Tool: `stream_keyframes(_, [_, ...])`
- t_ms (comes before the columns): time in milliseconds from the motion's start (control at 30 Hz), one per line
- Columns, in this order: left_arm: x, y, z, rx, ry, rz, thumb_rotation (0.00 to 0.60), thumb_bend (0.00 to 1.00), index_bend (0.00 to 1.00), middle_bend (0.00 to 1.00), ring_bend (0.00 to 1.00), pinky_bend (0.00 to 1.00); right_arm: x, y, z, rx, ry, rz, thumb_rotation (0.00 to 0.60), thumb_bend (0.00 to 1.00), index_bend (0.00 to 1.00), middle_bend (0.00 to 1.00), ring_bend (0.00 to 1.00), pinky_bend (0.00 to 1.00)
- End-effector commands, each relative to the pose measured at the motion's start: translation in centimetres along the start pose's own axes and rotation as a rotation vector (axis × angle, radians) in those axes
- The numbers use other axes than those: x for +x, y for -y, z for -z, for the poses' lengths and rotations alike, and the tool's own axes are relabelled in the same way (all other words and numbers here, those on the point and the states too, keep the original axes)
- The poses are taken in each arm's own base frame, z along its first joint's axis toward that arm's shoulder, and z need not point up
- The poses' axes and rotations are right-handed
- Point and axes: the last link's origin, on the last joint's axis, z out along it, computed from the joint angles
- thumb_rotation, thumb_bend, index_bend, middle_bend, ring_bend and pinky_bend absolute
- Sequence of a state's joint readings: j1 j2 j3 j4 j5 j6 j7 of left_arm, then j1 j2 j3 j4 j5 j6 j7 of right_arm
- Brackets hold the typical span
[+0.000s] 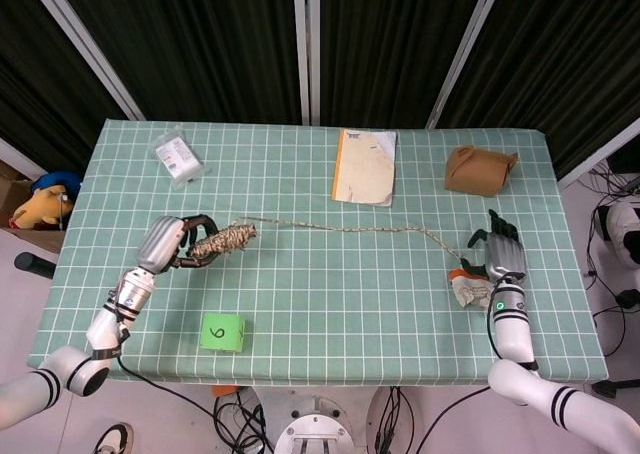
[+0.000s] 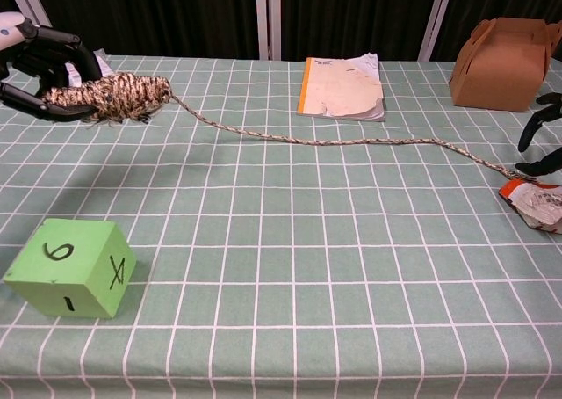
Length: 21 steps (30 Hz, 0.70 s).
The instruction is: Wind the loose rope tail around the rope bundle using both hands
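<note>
At the lower left of the chest view sits a green cube [image 2: 70, 268] with a handwritten 6 on its top face, close to the table's near edge. Farther back, at the right edge of that view, the right hand [image 1: 498, 259] hovers with its dark fingers [image 2: 537, 118] spread, just above a crumpled white-and-orange wrapper [image 2: 534, 202] where the loose rope tail [image 2: 351, 141] ends; whether the fingers touch the rope cannot be told. The tail runs leftward across the green checked tablecloth [image 2: 290, 241] to the rope bundle [image 2: 112, 96] at the upper left, which the left hand [image 1: 172, 244] grips at one end, fingers curled around it (the bundle looks raised off the cloth). Beyond lie a notebook [image 1: 365, 166], a brown paper box [image 1: 480, 169] at upper right, and a small packet [image 1: 178, 156] at upper left.
</note>
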State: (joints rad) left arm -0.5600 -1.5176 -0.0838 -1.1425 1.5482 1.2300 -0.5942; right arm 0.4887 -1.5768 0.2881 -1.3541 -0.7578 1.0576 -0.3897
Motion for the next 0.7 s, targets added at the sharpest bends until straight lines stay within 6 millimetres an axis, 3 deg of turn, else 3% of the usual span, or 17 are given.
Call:
stream_keyframes(33, [0.04, 0.05, 0.03, 0.003, 0.002, 0.0, 0.6, 0.48, 0.72, 0.73, 0.7, 0.73, -0.61, 0.41, -0.21, -0.012, 0.012, 0.009, 0.6, 0.25, 0.52, 0.0, 0.0, 0.0])
stream_keyframes(700, [0.25, 0.35, 0.18, 0.017, 0.007, 0.004, 0.6, 0.48, 0.72, 0.73, 0.7, 0.72, -1.33, 1.26, -0.42, 0.0, 0.024, -0.041, 0.6, 0.3, 0.52, 0.0, 0.0, 0.0])
